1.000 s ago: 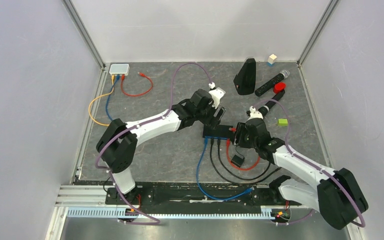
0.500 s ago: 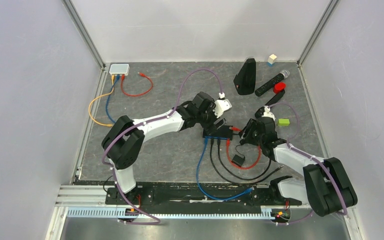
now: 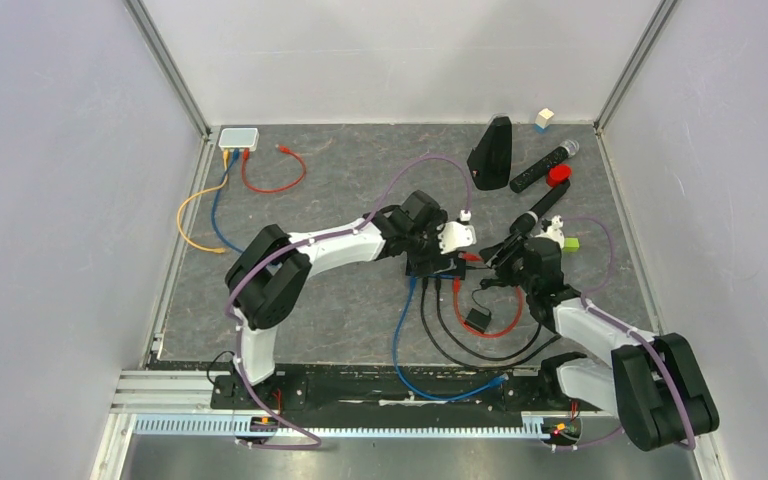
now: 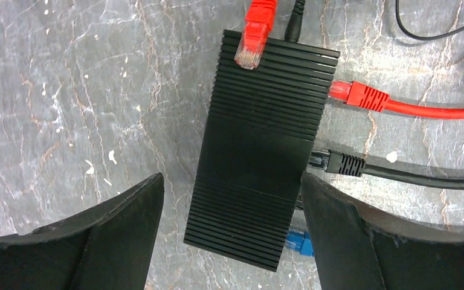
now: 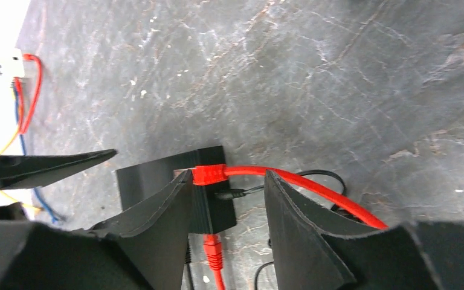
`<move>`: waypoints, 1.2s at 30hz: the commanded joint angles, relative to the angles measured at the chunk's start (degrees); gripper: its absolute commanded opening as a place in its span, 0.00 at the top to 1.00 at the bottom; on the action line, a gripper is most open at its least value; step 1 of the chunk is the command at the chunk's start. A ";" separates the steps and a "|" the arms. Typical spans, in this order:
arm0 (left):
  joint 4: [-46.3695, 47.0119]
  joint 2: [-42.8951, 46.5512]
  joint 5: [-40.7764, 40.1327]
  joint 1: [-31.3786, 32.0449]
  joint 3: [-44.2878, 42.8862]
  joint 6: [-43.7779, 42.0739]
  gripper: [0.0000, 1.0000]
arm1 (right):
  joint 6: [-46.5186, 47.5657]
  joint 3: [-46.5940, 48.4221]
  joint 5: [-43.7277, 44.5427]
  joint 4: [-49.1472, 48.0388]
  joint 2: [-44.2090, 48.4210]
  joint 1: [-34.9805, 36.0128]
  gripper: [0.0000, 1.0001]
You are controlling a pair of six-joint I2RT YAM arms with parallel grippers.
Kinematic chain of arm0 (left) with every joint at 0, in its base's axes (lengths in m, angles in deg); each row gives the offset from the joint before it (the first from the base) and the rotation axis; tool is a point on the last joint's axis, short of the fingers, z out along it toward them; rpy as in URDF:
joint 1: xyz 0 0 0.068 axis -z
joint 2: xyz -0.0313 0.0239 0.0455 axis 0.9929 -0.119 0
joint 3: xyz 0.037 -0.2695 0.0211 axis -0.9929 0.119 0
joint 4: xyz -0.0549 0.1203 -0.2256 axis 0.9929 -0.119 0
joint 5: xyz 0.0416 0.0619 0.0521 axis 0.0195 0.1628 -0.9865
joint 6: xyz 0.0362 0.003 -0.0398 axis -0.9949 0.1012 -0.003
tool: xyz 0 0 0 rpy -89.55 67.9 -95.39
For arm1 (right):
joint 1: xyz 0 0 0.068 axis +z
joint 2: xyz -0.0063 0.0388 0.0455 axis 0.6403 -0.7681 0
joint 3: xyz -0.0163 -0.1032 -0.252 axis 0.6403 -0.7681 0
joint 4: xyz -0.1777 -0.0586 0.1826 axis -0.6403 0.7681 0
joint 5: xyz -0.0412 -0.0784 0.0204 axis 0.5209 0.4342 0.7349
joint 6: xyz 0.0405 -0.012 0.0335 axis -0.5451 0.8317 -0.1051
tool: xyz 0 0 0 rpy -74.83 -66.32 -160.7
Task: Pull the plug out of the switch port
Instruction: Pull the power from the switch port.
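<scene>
The black ribbed switch (image 4: 266, 151) lies on the grey table, also in the top view (image 3: 428, 266). A red plug (image 4: 359, 95), a black plug (image 4: 344, 163) and a blue plug (image 4: 299, 241) sit in its side ports. A second red plug (image 4: 257, 33) lies loose on the switch's far end. My left gripper (image 4: 232, 181) is open and straddles the switch, one finger on each side. My right gripper (image 5: 226, 181) is open; the loose red plug (image 5: 208, 174) lies just beyond its fingertips. A black power plug (image 5: 229, 195) enters the switch's end.
A black adapter (image 3: 476, 320) and looped red, black and blue cables lie in front of the switch. A white box (image 3: 238, 137) with cables sits back left. A black wedge (image 3: 490, 150), a microphone (image 3: 540, 167), a red disc (image 3: 558, 174) and a green block (image 3: 566, 243) are back right.
My left gripper has come down and now sits over the switch. My right gripper has turned and moved slightly back, still near the switch's end.
</scene>
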 commanded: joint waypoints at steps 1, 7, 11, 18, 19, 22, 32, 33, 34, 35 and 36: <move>-5.29 -2.87 2.32 0.38 -6.54 -7.52 0.11 | -2.80 -0.45 -4.19 -4.22 3.03 -0.17 0.51; -11.93 -7.08 3.72 0.55 -12.30 -9.25 0.12 | -5.21 -4.58 -5.07 -7.47 7.42 -0.16 0.50; -14.17 -8.10 2.88 0.72 -12.18 -10.11 0.13 | -5.27 -4.09 -6.92 -7.70 7.72 -0.16 0.50; -16.20 -5.60 1.35 2.02 -11.05 -9.88 0.13 | -5.71 -5.25 -9.30 -10.60 5.24 -0.18 0.50; -15.80 -4.93 1.32 2.20 -10.54 -10.04 0.12 | -5.79 -5.29 -9.75 -10.95 4.76 -0.17 0.50; -15.72 -4.69 0.38 2.31 -10.32 -10.64 0.11 | -6.15 -5.18 -11.03 -12.45 3.68 -0.21 0.50; -19.05 -9.79 -2.23 2.32 -15.99 -9.69 0.11 | -5.90 -4.89 -12.53 -13.37 2.68 -0.20 0.49; -19.04 -10.05 -2.09 2.31 -16.42 -9.61 0.11 | -5.89 -4.96 -12.57 -13.37 2.69 -0.20 0.49; -18.98 -10.24 -1.96 2.31 -16.64 -9.59 0.11 | -5.79 -5.04 -12.62 -13.37 2.49 -0.16 0.49; -18.89 -10.49 -2.04 2.32 -16.80 -9.86 0.11 | -5.79 -5.01 -12.69 -13.37 2.44 -0.16 0.49; -18.63 -10.69 -2.82 2.31 -16.98 -10.11 0.11 | -5.72 -5.07 -12.75 -13.46 2.29 -0.16 0.49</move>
